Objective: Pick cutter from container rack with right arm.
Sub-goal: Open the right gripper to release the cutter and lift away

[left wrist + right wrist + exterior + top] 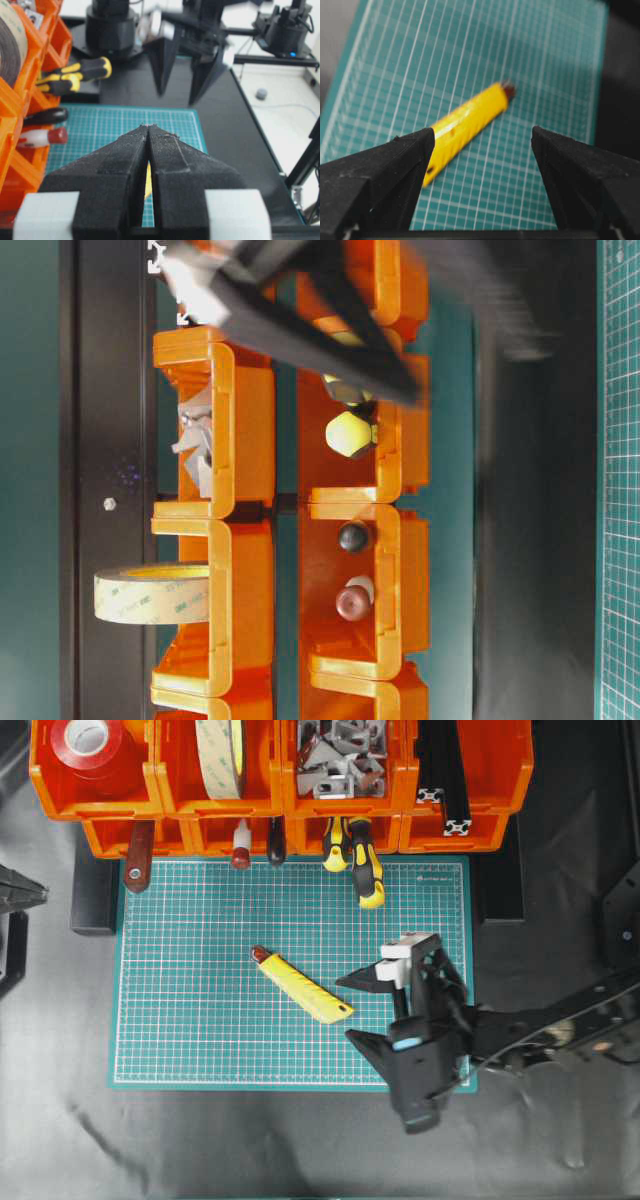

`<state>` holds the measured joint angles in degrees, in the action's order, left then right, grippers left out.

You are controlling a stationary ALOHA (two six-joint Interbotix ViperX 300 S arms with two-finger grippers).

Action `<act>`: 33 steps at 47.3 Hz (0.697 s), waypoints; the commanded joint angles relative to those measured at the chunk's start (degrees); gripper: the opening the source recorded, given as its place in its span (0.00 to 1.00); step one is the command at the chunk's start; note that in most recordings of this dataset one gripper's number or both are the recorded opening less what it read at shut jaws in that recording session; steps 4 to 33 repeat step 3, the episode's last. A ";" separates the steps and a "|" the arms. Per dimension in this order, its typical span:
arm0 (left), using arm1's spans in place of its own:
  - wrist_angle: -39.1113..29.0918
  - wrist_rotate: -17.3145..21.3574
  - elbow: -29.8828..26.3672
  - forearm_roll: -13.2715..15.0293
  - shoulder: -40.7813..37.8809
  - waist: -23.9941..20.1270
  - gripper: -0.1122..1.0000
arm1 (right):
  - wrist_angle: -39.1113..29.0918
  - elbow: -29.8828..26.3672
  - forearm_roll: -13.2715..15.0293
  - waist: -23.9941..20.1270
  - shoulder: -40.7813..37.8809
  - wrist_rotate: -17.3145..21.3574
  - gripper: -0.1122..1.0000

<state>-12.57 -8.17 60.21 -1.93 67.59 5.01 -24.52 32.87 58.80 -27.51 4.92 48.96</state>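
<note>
- Cutter [302, 987]: lies flat, diagonal, mid green mat [180, 1020], out of the container rack [280, 790].
- Right gripper [352, 1010]: jaws wide apart, empty, near the mat's lower-right corner.
- Left gripper [148, 131]: jaws together, empty.
- Risk: fingertips skid the flat cutter instead of pinching.

Workshop bench: tool bins [280, 780], cutting mat [200, 970]

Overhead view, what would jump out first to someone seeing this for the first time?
The yellow cutter lies slantwise in the middle of the green mat, outside the rack. Just to its right the right gripper hangs with fingers spread wide, holding nothing. Along the top runs the bright orange rack, with tape rolls, metal brackets and screwdrivers.
</note>
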 commanded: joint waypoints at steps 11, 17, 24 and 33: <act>-0.53 -1.23 -1.67 -0.18 0.35 0.00 0.10 | -1.41 -1.49 0.00 -0.53 5.89 2.55 0.78; -0.53 -1.23 -1.67 -0.18 0.35 0.00 0.10 | -1.41 -1.49 0.00 -0.53 5.89 2.55 0.78; -0.53 -1.23 -1.67 -0.18 0.35 0.00 0.10 | -1.41 -1.49 0.00 -0.53 5.89 2.55 0.78; -0.53 -1.23 -1.67 -0.18 0.35 0.00 0.10 | -1.41 -1.49 0.00 -0.53 5.89 2.55 0.78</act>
